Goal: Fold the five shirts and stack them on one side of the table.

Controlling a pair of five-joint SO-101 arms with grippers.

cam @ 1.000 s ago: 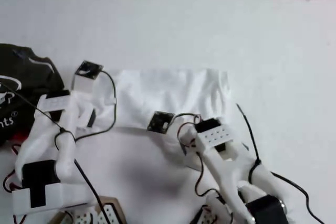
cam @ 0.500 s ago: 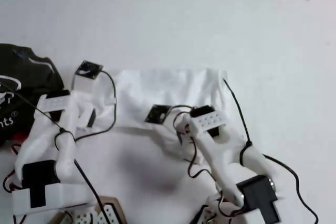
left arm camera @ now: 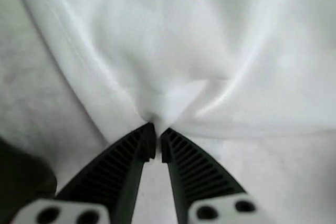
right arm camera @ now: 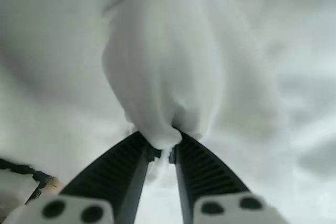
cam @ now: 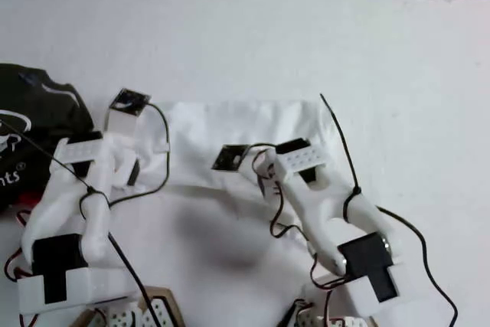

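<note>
— Cloth seen from above: how will it handle?
— Light and limp, I'd judge. The white shirt [cam: 245,132] lies spread in the middle of the bench [cam: 230,36], a broad pale oblong. A black shirt [cam: 34,112] sits heaped at the left edge. Hems and corners are the places to take it, since anywhere else it just bunches.
— Left wrist view?
— Left jaws are nearly closed, pinching a small pucker at an edge fold of the white shirt [left arm camera: 173,51]. It's a smooth knit, likely to slip from so thin a pinch.
— Right wrist?
— Right jaws are clamped on a fuller bunch of the white shirt [right arm camera: 163,66], with cloth bulging beyond the tips.
</note>
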